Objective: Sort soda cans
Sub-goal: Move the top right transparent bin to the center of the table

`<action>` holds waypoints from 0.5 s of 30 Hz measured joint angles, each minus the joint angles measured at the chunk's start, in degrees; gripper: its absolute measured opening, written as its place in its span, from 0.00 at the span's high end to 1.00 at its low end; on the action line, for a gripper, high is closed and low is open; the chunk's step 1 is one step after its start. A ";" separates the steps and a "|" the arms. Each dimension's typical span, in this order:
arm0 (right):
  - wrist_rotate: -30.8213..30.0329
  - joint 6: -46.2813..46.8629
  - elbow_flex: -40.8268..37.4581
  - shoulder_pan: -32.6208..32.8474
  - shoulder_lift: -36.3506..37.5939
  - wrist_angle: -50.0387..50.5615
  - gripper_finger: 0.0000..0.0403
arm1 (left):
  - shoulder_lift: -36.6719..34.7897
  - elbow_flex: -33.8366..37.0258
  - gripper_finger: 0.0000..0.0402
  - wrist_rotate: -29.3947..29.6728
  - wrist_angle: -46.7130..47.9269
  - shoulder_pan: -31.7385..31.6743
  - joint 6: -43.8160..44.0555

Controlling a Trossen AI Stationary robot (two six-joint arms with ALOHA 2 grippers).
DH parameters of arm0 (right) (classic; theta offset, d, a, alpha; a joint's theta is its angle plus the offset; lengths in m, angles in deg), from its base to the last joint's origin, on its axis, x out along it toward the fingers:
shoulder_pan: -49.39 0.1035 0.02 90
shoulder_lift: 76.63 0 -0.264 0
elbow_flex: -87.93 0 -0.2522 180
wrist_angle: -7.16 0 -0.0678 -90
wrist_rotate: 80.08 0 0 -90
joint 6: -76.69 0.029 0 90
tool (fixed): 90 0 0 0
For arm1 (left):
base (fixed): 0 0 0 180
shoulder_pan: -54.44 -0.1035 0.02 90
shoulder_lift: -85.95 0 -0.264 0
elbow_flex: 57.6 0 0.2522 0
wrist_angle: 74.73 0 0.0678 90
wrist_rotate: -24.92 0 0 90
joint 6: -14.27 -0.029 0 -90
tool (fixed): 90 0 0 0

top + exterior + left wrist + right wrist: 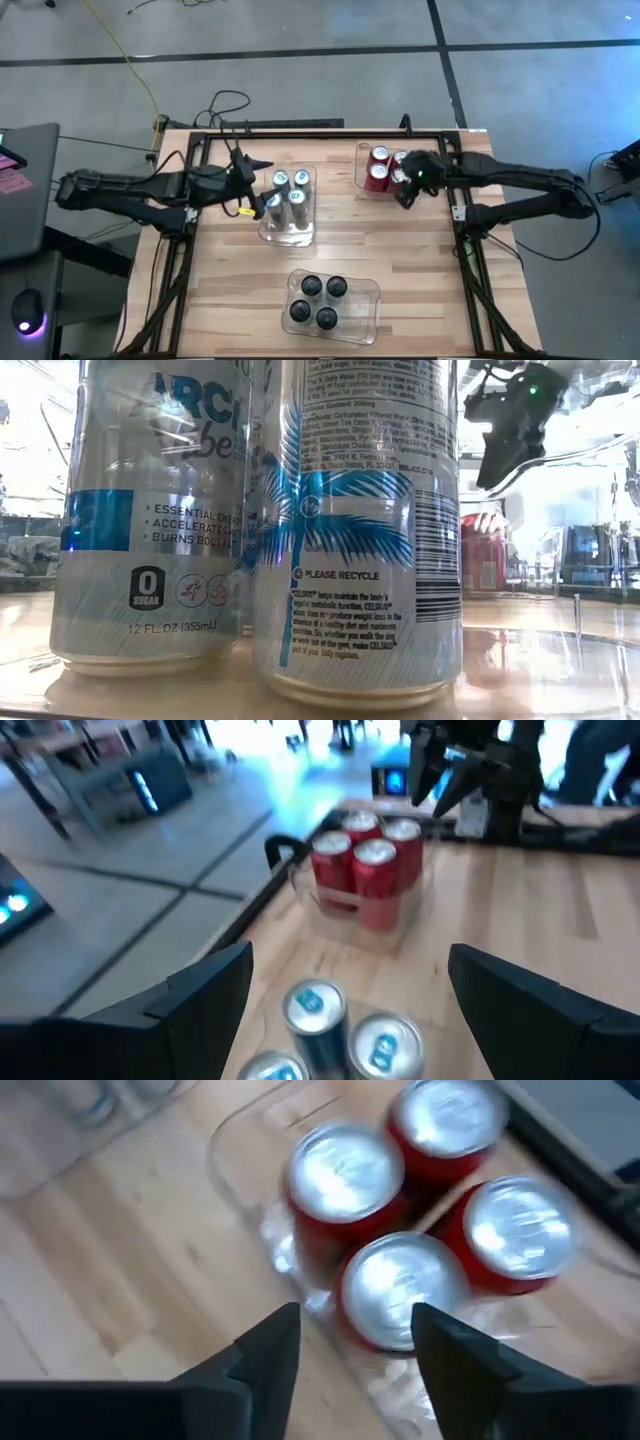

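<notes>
Four red soda cans [380, 170] [400, 1210] [365, 860] stand upright in a clear bin at the table's far right. Silver-blue cans [290, 190] [300, 510] [340, 1030] stand in a second clear bin at the middle left. Four dark cans [320, 300] stand in a third bin near the front edge. My left gripper [258, 195] [350, 960] hangs open just left of and above the silver-blue cans. My right gripper [405, 190] [355, 1320] [510, 420] is half open and closing above the near right side of the red cans and touches none.
The three clear bins [290, 235] [362, 160] [365, 290] sit on the wooden table. Bare wood lies between them and along the near left [230, 300] and near right [430, 270]. Dark frame rails run along the table's left, right and far edges. Cables lie beyond the far edge.
</notes>
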 joint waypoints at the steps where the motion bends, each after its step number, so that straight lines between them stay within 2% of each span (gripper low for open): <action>1: -0.16 0.03 1.08 -1.15 0.00 0.77 0.48 | -0.61 1.72 0.17 0.59 -2.71 -0.09 -0.88; 5: -3.04 0.14 3.40 -7.01 -0.16 3.70 0.56 | -1.92 4.74 0.17 3.05 -10.05 -0.88 -5.92; 11: -4.53 3.68 2.79 -19.25 -1.12 9.08 0.67 | -4.42 4.74 0.17 3.76 -7.32 -2.87 -7.73; 15: -4.94 4.05 1.74 -25.75 -1.38 9.24 0.70 | -5.21 4.74 0.17 3.78 -6.84 -4.03 -9.50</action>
